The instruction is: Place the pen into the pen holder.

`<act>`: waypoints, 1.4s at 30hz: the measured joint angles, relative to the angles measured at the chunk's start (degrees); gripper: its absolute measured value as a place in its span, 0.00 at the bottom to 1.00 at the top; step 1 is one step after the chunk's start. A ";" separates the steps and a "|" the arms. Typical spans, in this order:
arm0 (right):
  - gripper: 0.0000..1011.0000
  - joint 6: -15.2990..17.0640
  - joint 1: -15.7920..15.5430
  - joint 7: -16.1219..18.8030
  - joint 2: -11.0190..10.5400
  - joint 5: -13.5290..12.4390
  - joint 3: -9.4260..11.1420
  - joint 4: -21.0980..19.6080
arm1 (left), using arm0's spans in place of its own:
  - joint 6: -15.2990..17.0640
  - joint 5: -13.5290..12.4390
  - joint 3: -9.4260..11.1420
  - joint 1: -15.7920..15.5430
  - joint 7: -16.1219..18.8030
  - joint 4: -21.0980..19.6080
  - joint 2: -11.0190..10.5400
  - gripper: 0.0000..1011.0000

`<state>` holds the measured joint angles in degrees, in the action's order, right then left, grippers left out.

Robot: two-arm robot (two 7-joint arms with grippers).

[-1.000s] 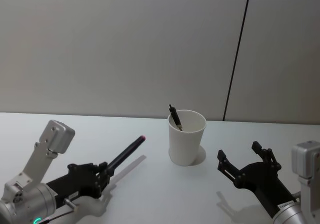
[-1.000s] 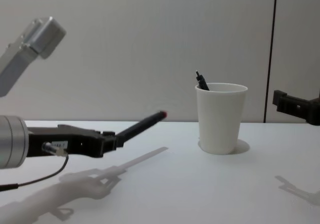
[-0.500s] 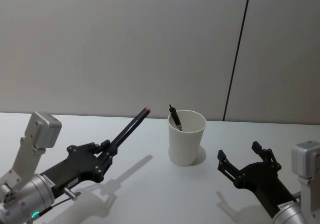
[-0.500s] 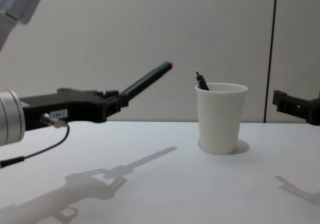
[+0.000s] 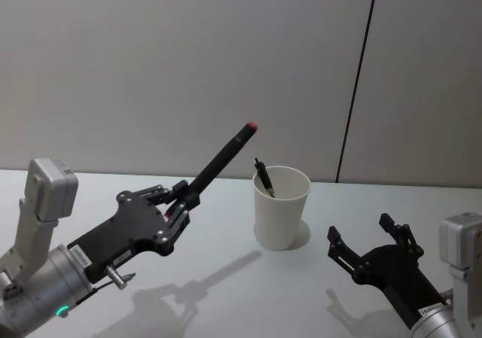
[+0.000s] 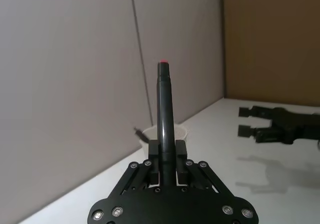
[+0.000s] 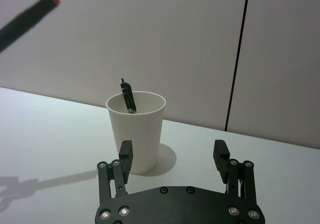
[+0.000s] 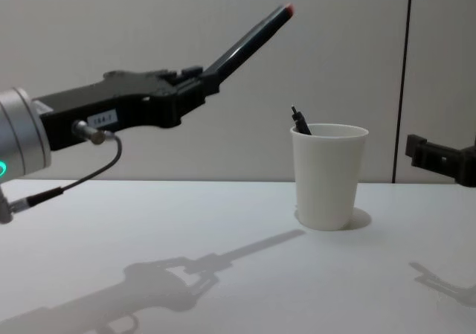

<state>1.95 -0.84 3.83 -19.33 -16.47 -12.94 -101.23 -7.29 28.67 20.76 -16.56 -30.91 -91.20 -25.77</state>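
Note:
My left gripper (image 5: 184,201) (image 8: 199,90) (image 6: 167,154) is shut on a black pen (image 5: 222,159) (image 8: 249,39) (image 6: 164,112) with a red tip. The pen is raised in the air, slanting up toward the pen holder from its left. The pen holder is a white paper cup (image 5: 281,207) (image 8: 328,175) (image 7: 136,130) (image 6: 166,134) standing upright on the table. Another black pen (image 5: 263,177) (image 8: 300,121) (image 7: 128,96) leans inside it. My right gripper (image 5: 370,249) (image 7: 172,155) is open, low over the table to the right of the cup, and its fingers (image 8: 439,156) enter the chest view at the right edge.
The white table (image 5: 226,293) (image 8: 245,274) stretches around the cup. A grey wall with a dark vertical seam (image 5: 357,78) stands behind it.
My left gripper has lifted the pen from near the table to well above it and carried it right, closer to the cup. The right gripper has not moved.

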 joint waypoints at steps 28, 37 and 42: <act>0.99 0.00 0.00 0.00 0.00 0.00 0.00 0.00 | -8.88 11.61 5.98 -8.86 -21.34 10.27 6.53 0.19; 0.99 0.00 0.00 0.00 0.00 0.00 0.00 0.00 | -8.62 15.87 8.43 -12.47 -28.40 16.52 9.74 0.19; 0.99 0.00 0.00 0.00 0.00 0.00 0.00 0.00 | -8.45 16.83 9.33 -13.48 -29.80 18.19 10.49 0.19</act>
<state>1.95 -0.84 3.83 -19.34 -16.47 -12.94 -101.23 -15.74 45.50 30.09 -30.03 -60.70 -73.02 -15.29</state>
